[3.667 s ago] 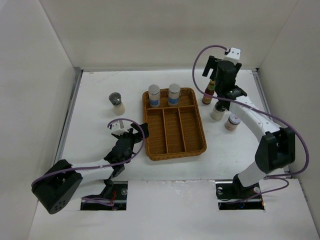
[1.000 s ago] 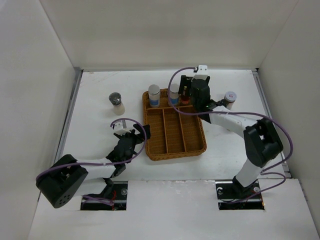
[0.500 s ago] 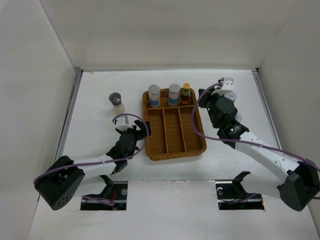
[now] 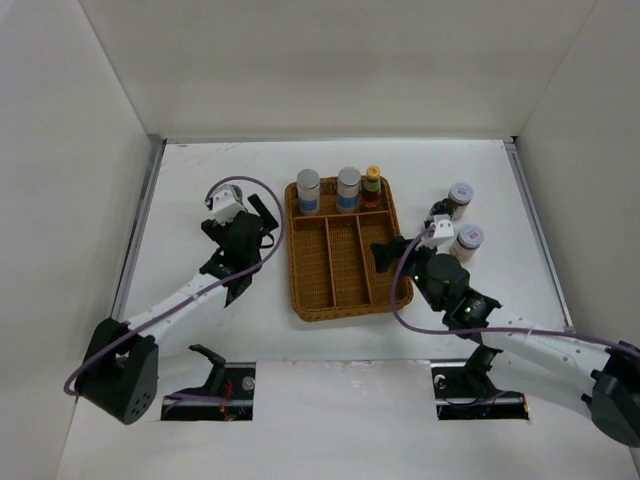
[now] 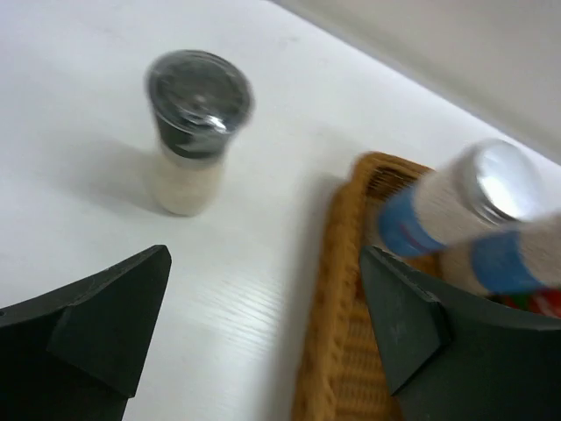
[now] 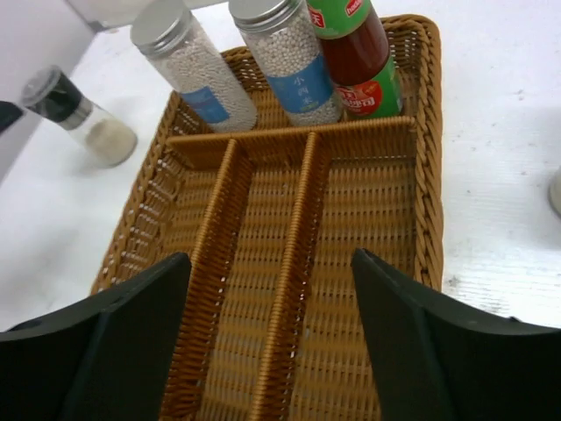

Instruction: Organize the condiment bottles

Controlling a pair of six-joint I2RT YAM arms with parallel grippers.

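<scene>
Two silver-lidded jars with blue labels (image 4: pixel 308 190) (image 4: pixel 348 187) and a red sauce bottle (image 4: pixel 372 186) stand in the back compartment of the wicker tray (image 4: pixel 303 262). They also show in the right wrist view: jars (image 6: pixel 193 66) (image 6: pixel 294 61), bottle (image 6: pixel 359 57). A dark-lidded jar (image 5: pixel 191 123) stands on the table left of the tray, ahead of my open, empty left gripper (image 5: pixel 263 254) (image 4: pixel 258 222); the arm hides it from above. My right gripper (image 6: pixel 272 254) (image 4: pixel 385 252) is open and empty over the tray's long compartments.
Three more jars stand right of the tray: one far (image 4: pixel 460 196), one dark-lidded (image 4: pixel 440 210), one nearer (image 4: pixel 467 240). White walls enclose the table on the left, back and right. The tray's rim (image 5: pixel 337 263) lies just right of my left gripper.
My left gripper moved away from me, up to the dark-lidded jar. My right gripper let go of the red bottle in the back compartment and drew back, now over the tray's near right.
</scene>
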